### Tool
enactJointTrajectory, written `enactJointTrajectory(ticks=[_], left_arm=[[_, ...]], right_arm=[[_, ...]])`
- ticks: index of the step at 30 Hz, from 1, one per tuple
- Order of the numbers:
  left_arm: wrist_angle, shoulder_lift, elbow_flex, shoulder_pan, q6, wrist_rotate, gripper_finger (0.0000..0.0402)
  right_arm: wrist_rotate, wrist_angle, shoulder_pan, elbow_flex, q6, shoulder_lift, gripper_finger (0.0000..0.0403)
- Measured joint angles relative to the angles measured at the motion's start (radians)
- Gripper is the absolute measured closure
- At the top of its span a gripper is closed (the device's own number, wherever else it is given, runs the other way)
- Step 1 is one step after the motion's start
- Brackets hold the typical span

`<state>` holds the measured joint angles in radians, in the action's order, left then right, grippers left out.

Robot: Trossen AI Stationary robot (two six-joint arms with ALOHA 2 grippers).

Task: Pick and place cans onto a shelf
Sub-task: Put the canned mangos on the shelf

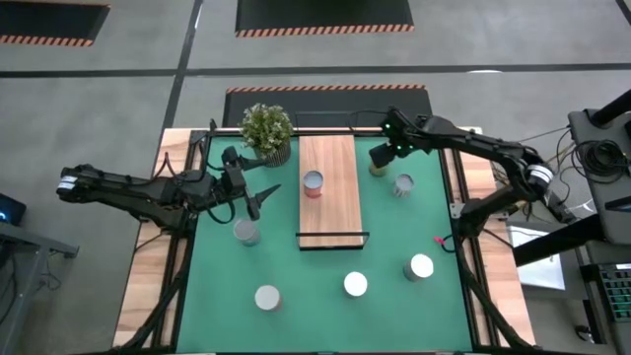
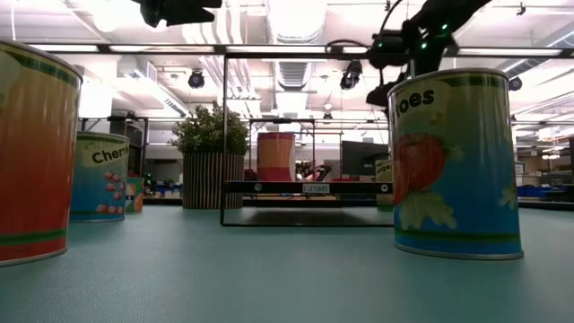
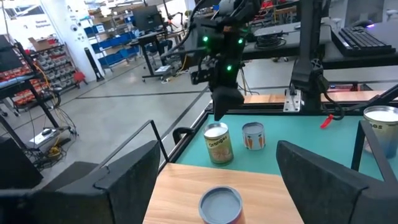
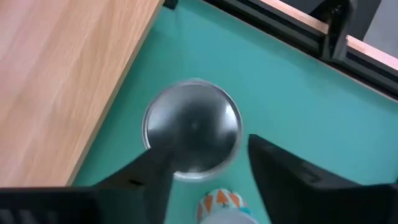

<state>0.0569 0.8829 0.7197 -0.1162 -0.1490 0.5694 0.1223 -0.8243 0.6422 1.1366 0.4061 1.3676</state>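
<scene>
Right claw [image 1: 381, 158] hangs upper right of centre in the high view, just right of the shelf [image 1: 328, 192], fingers parted and hovering above a gold-labelled can [image 1: 378, 166] on the green mat [image 1: 325, 271]. In the right wrist view the silvery can top [image 4: 193, 124] shows below the two dark fingers [image 4: 280, 168], jaws apart, not yet clamped; the pads are not yet around the can wall. The left wrist view shows this can upright just beyond the shelf's far edge, with a second small can [image 3: 252, 135] beside it. Left claw [image 1: 258, 199] waits at centre left of the high view, released and carrying nothing, pointed across the shelf toward a red can [image 1: 313, 183] that already stands on the board. Other cans are on the mat: one under the left arm [image 1: 245, 232], one right of the gold can [image 1: 402, 185], three along the lower part [image 1: 267, 297] [image 1: 355, 284] [image 1: 419, 266]. A potted plant [image 1: 266, 131] sits at the shelf's upper left corner. Step in hand, as I judge it: the grasp of the gold can. Next move calls for lowering and closing squarely on the can wall, lifting clear of the black wire frame, then carrying left onto the free board without knocking the red can.
</scene>
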Motion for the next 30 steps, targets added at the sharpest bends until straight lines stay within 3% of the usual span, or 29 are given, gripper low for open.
enactJointTrajectory(ticks=[6, 11, 20, 30], left_arm=[[-0.001, 0.0, -0.001, 0.0, 0.0, 0.0, 0.01], [-0.009, 0.0, -0.002, 0.0, 0.0, 0.0, 0.01], [-0.015, 0.0, -0.002, 0.0, 0.0, 0.0, 0.01], [-0.022, 0.0, -0.002, 0.0, 0.0, 0.0, 0.01]], right_arm=[[0.0, 0.003, 0.0, 0.038, 0.014, 0.084, 0.0102], [0.001, -0.003, 0.001, 0.056, 0.016, 0.137, 0.0039], [-0.009, 0.007, 0.006, 0.072, 0.003, 0.175, 0.0028], [0.02, -0.009, 0.018, 0.087, 0.027, 0.096, 0.0028]])
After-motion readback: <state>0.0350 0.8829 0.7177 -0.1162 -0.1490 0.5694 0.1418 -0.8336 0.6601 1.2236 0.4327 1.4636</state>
